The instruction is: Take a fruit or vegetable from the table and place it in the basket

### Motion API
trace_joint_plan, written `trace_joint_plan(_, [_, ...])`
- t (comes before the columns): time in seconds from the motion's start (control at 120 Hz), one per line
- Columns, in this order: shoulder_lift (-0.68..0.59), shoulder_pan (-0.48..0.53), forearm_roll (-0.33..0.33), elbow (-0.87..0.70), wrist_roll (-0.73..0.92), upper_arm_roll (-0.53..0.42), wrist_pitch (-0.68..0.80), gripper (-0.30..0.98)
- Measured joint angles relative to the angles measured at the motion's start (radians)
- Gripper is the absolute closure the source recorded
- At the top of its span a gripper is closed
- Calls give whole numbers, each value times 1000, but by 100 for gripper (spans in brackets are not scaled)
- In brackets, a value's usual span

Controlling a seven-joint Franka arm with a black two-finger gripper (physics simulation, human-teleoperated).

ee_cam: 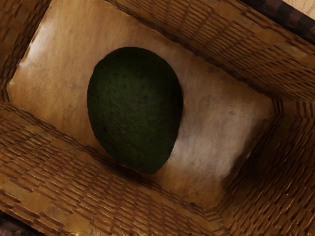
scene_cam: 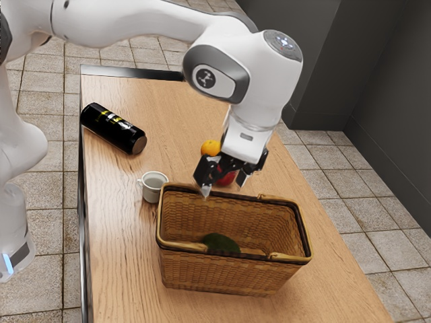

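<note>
looking at a dark green, egg-shaped avocado (ee_cam: pixel 135 110) lying inside the brown woven basket (scene_cam: pixel 215 272), with the black two-finger gripper (scene_cam: pixel 224 189) parted and empty above — likely firm, fairly weighty, pebbly enough to grip — best taken across the narrower width, without hard squeezing

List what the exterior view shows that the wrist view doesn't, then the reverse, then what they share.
The exterior view adds the arm, the jaws standing apart, an orange, a red fruit partly hidden by the jaws, a mug and a black bottle on its side.

The wrist view adds the dark specks on the skin of the avocado and its tapered end.

Both share the avocado inside the wicker basket, plus some wooden tabletop.
</note>
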Motion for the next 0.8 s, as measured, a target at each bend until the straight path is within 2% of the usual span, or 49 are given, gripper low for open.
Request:
trace_joint_plan(0.225, [-2,36,13,94,82,345,-3,1])
trace_joint_plan(0.325, [28,55,24,95,138,447,10,0])
trace_joint_plan(0.542, [121,91,23,22,252,479,75,0])
trace_joint_plan(0.65, [150,108,-2,-8,307,479,115,0])
trace_joint_plan(0.8, [178,186,-29,-40,377,479,157,0])
